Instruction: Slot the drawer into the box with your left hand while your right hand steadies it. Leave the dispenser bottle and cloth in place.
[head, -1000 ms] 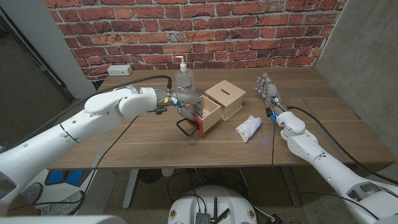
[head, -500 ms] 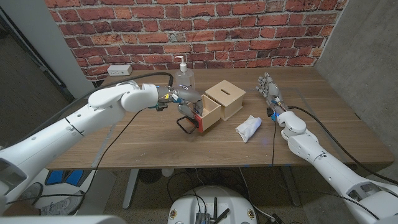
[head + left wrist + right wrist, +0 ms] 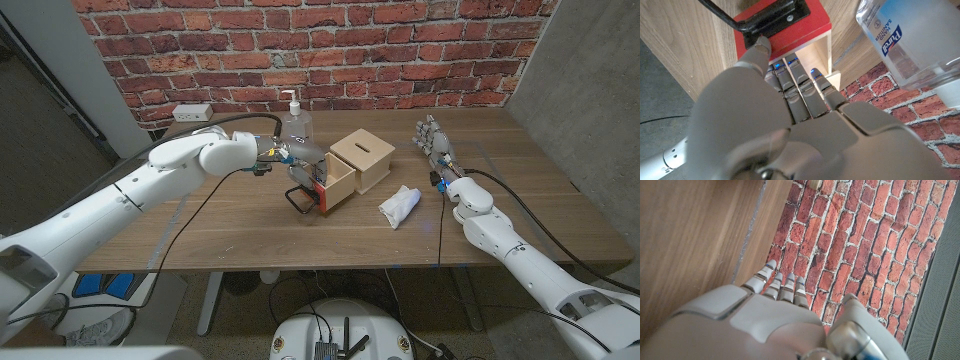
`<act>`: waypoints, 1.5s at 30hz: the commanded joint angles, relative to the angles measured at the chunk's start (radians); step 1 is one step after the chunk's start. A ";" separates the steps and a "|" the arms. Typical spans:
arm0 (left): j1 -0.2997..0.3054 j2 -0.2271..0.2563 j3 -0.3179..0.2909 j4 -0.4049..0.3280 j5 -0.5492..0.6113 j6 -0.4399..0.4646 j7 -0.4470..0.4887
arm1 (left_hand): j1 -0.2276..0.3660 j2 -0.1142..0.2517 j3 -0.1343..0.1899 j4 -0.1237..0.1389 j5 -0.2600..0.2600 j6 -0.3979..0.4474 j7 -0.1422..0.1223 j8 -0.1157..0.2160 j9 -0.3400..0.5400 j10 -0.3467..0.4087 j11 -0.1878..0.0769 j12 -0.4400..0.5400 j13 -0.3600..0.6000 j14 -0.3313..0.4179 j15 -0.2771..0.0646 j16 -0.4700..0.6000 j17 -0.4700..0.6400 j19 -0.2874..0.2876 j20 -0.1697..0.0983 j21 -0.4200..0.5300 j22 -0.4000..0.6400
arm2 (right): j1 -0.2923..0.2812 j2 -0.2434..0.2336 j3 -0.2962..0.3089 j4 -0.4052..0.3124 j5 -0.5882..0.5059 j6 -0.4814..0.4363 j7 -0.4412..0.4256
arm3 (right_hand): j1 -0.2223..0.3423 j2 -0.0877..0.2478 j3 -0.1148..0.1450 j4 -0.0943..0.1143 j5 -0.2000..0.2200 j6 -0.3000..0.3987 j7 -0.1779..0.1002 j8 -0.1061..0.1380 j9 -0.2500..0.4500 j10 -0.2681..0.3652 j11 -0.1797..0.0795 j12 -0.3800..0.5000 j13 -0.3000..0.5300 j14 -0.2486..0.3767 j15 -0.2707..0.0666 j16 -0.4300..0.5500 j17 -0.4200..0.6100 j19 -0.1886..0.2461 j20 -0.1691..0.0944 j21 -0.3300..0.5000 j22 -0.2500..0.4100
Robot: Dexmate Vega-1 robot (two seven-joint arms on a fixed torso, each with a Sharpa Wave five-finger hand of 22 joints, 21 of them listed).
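A light wooden box [image 3: 366, 156] stands mid-table. Its drawer [image 3: 338, 181] sticks out toward my left, with a red front [image 3: 807, 26] and a black loop handle [image 3: 298, 201]. My left hand [image 3: 299, 166] holds the drawer's outer end. In the left wrist view, the thumb of my left hand [image 3: 790, 115] touches the handle's mount and the fingers reach inside the drawer, behind its red front. My right hand [image 3: 432, 140] stands upright to the right of the box, apart from it, its fingers spread and holding nothing. The brick wall is beyond my right hand [image 3: 775, 315] in the right wrist view.
A clear dispenser bottle [image 3: 296, 124] stands just behind my left hand and shows close by [image 3: 910, 40] in the left wrist view. A white cloth [image 3: 400, 206] lies in front of the box, to its right. A power strip [image 3: 192, 112] sits at the table's [image 3: 240, 235] back left.
My left forearm has swung a little toward the box, and the drawer has shifted slightly with it. The right hand, bottle and cloth have stayed where they were.
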 commanded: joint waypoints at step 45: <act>-0.079 -0.056 0.067 0.074 0.040 -0.012 -0.034 | 0.051 0.057 -0.010 0.004 0.008 0.010 -0.001 0.002 0.016 0.038 -0.043 0.001 0.001 -0.001 -0.068 0.002 0.005 0.012 -0.151 -0.002 0.002 | 0.000 0.000 0.005 0.022 0.019 0.008 0.026 | 0.010 0.026 0.006 0.003 -0.003 0.009 -0.001 0.003 0.006 0.009 0.003 0.009 0.004 0.008 -0.028 0.002 -0.001 0.012 -0.007 0.003 0.002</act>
